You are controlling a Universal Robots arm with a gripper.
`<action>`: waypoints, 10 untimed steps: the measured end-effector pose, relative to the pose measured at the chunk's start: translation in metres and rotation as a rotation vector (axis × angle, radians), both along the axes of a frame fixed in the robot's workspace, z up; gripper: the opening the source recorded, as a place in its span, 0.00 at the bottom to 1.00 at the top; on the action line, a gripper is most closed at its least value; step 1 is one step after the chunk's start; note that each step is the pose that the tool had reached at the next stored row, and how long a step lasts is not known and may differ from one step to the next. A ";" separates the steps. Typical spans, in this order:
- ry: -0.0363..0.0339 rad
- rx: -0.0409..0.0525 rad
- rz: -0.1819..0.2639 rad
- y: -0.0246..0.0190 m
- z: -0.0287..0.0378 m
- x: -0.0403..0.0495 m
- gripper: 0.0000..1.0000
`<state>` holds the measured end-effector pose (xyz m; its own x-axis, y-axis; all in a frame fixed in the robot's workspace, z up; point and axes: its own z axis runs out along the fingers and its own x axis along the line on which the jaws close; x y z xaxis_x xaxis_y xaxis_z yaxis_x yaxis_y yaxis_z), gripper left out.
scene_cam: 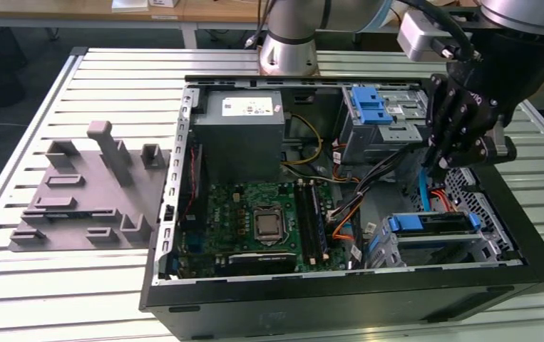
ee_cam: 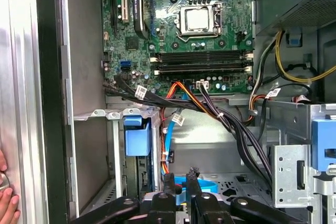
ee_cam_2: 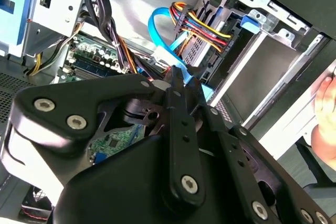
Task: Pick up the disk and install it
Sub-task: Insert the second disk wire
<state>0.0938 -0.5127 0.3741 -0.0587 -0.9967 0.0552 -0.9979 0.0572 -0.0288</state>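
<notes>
Now, the claw [scene_cam: 440, 158] hangs inside the open computer case [scene_cam: 172, 214], at 3 o'clock in the exterior view, its tips drawn together with nothing pinched between them. In the first wrist view the claw [ee_cam: 181, 181] sits right in front of a looping blue data cable [ee_cam: 202, 186], and in the second wrist view that same blue cable [ee_cam_2: 157, 30] curls off beyond the claw [ee_cam_2: 176, 80] toward the bundle of coloured power wires [ee_cam_2: 202, 24].

Straight toward 6 o'clock from the claw in the exterior view, there's the disk [scene_cam: 433, 224]: it lies flat in the lower drive cage [scene_cam: 485, 249], blue end tab facing out, and looks seated in its slot. That would explain the empty grip, I'd say. The first wrist view catches the blue tab of the disk [ee_cam: 137, 135] between the cage rails.

Further out, at 10 o'clock from the claw, the upper cage carries a blue latch [scene_cam: 371, 107]. The motherboard [scene_cam: 252, 224] covers part of the case floor. A person's hand [ee_cam: 6, 195] rests beside the case, at the slatted tabletop [scene_cam: 63, 285]
</notes>
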 end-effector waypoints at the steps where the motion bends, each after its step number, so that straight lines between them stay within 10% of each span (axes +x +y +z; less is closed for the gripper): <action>1: 0.0000 -0.0016 0.000 0.0000 -0.0003 0.0000 0.23; 10: -0.0020 -0.0318 -0.001 0.0000 -0.0040 0.0001 0.23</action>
<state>0.0939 -0.5127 0.3702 -0.0602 -0.9944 0.0867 -0.9978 0.0576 -0.0326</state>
